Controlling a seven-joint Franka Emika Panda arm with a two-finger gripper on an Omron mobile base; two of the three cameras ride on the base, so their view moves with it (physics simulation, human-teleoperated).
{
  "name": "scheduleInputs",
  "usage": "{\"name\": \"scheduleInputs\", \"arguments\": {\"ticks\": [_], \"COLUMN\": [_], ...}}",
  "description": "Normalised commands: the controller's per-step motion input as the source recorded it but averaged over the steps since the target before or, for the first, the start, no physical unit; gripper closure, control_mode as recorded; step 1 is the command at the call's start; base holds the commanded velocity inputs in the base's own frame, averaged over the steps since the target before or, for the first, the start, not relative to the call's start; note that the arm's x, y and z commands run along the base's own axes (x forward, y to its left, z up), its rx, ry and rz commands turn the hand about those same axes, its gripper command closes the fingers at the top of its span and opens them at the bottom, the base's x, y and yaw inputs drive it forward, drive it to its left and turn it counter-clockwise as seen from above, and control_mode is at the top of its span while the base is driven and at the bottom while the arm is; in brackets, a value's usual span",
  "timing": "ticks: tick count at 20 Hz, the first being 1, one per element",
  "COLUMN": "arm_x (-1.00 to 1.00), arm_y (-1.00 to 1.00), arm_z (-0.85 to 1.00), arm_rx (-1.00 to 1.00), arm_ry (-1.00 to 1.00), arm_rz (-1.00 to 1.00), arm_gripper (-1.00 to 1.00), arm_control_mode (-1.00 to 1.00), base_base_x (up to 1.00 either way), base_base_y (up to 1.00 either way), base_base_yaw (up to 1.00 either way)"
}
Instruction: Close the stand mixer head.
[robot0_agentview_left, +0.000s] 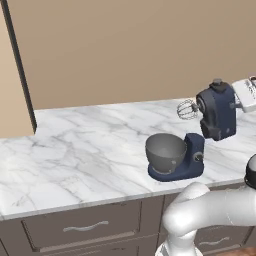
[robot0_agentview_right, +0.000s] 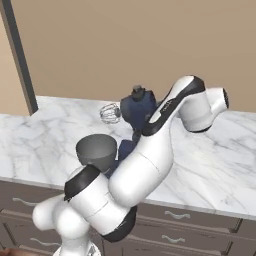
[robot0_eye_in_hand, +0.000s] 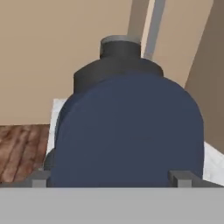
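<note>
Marble surface (robot0_agentview_left: 75, 150), white with grey veins, runs across both base views in front of a tan wall, with grey drawers (robot0_agentview_left: 80, 227) below its front edge. White arm (robot0_agentview_right: 130, 175) rises from the lower left of the right base view and bends over the surface toward the mixer, covering much of its base there.

On the surface stands the navy mixer base (robot0_agentview_left: 187, 160), its pillar at the right and the grey metal bowl (robot0_agentview_left: 165, 152) seated at the left. The stand mixer head (robot0_agentview_left: 217, 112) is tilted up and back on the pillar, well clear of the bowl, so its front faces left across the surface rather than down. The silver wire whisk (robot0_agentview_left: 186, 109) sticks out sideways from that front, high above the bowl's rim. A small grey knob (robot0_agentview_left: 217, 81) sits on the upper side of the head.

The hand (robot0_eye_in_hand: 111, 177) is just behind the head's rounded navy back, which spans the space between the two fingertips (robot0_eye_in_hand: 181, 177); these stand wide apart at either side of it. Whether they touch the head I cannot tell.
</note>
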Motion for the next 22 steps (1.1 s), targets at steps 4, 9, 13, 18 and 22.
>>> {"name": "scheduleInputs", "arguments": {"ticks": [4,9,13,18,22], "arm_x": [0.25,0.22,0.14,-0.07,-0.25], "arm_y": [1.0,1.0,1.0,1.0,0.55], "arm_z": [-0.84,-0.71,-0.24,-0.1,0.37], "arm_rx": [-0.23,-0.44,-0.66,-0.61,-0.27], "arm_ry": [-0.26,-0.21,-0.07,-0.27,-0.34], "arm_rz": [0.52,0.32,0.1,0.0,0.0], "arm_gripper": [-1.0,-1.0,-1.0,-1.0,-1.0], "arm_control_mode": [-1.0,-1.0,-1.0,-1.0,-1.0], "base_base_x": [0.0,0.0,0.0,0.0,0.0], "base_base_y": [0.0,0.0,0.0,0.0,0.0], "base_base_yaw": [0.0,0.0,0.0,0.0,0.0]}}
